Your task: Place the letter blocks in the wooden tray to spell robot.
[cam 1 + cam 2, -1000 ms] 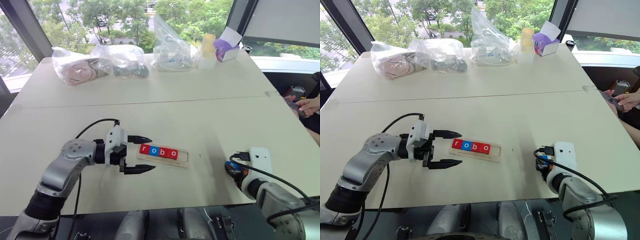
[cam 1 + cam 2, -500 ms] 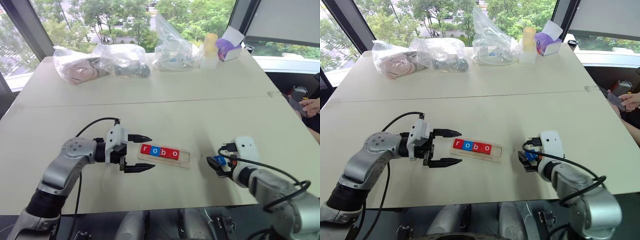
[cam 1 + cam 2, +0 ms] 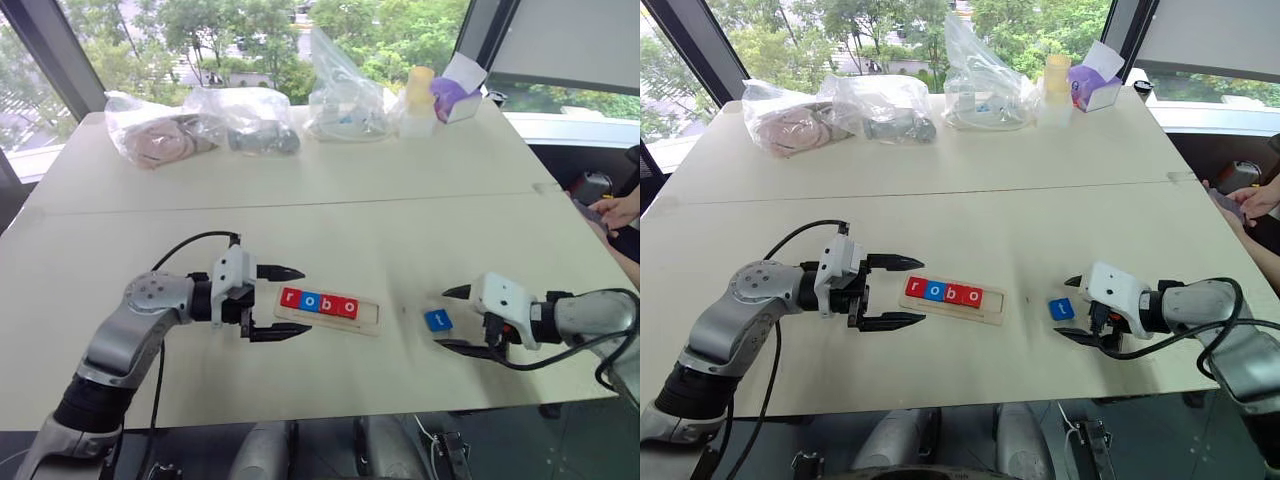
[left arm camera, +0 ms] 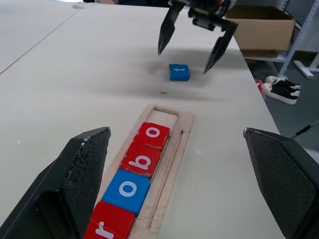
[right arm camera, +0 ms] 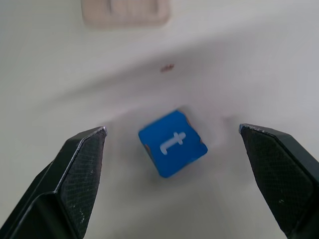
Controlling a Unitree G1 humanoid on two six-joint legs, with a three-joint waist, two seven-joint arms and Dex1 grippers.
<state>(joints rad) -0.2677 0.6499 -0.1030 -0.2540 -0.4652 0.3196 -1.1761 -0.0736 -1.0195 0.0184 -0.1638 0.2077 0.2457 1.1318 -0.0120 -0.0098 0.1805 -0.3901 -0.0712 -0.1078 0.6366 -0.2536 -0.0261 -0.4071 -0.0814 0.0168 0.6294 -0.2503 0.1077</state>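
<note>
Both arms low, right gripper (image 4: 183, 61) splayed around t block (image 5: 172, 144), seemingly apart, left gripper (image 3: 305, 301) splayed flanking tray (image 3: 366, 316)

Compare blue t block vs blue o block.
The blue t block lies loose on the table between the right gripper's open fingers; the blue o block sits second in the row in the wooden tray. The t block stands alone; the o block has red blocks on both sides. Both are blue with white lowercase letters.
</note>
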